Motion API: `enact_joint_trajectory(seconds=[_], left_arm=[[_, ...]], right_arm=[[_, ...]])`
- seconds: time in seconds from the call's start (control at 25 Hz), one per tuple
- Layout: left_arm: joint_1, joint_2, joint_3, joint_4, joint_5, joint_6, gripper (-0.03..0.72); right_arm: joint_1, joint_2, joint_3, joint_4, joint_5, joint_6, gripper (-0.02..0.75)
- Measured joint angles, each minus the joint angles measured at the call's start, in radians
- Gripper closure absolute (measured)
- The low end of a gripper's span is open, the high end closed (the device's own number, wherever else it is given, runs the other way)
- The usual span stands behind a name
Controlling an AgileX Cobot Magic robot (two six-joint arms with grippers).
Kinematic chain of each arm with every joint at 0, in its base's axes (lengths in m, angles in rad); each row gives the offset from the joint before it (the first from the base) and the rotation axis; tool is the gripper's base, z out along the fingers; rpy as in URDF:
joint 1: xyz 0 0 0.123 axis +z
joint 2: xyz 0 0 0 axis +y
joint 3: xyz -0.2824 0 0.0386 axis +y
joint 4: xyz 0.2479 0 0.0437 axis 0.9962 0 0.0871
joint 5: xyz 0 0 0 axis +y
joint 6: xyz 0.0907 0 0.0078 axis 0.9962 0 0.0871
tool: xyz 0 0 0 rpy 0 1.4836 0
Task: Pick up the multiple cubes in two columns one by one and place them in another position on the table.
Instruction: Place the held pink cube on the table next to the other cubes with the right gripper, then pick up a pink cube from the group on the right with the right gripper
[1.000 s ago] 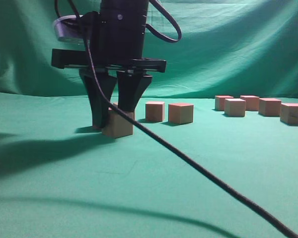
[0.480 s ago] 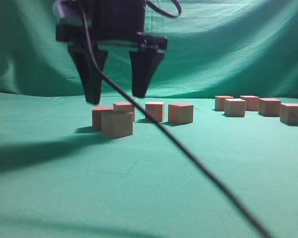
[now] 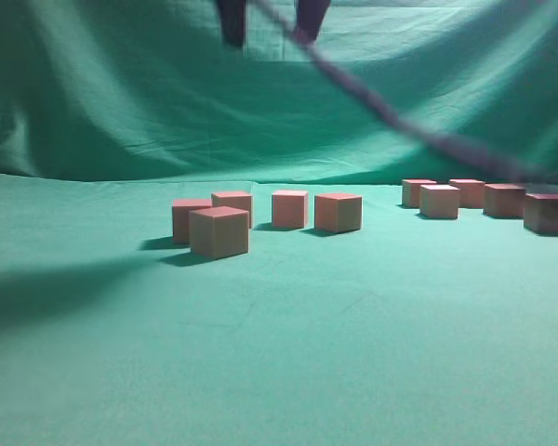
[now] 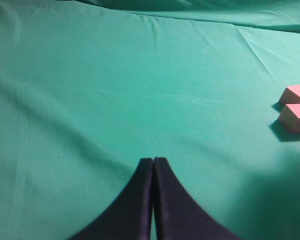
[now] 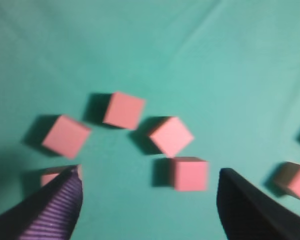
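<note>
Five pink-tan cubes form a loose cluster left of centre on the green table, the nearest one in front. Several more cubes stand in a row at the far right. My right gripper is open and empty, high above the cluster, with only its fingertips showing at the top edge. In the right wrist view its jaws are spread wide above the cluster, with one cube between them far below. My left gripper is shut and empty over bare cloth, with two cubes to its right.
A blurred black cable runs from the right gripper down to the right in front of the green backdrop. A dark shadow lies on the cloth at the left.
My right gripper let go of the front cube, opened and rose up and to the right, almost out of view. The cube stays on the cloth in front of the left cluster.
</note>
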Motion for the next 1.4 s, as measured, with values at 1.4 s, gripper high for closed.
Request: enact_joint_trajectory(seconds=[1.4], left_arm=[[0.0, 0.0, 0.0, 0.0, 0.0, 0.0, 0.688]], right_arm=[[-0.611, -0.101, 0.632, 0.18, -0.374, 0.095, 0.188]])
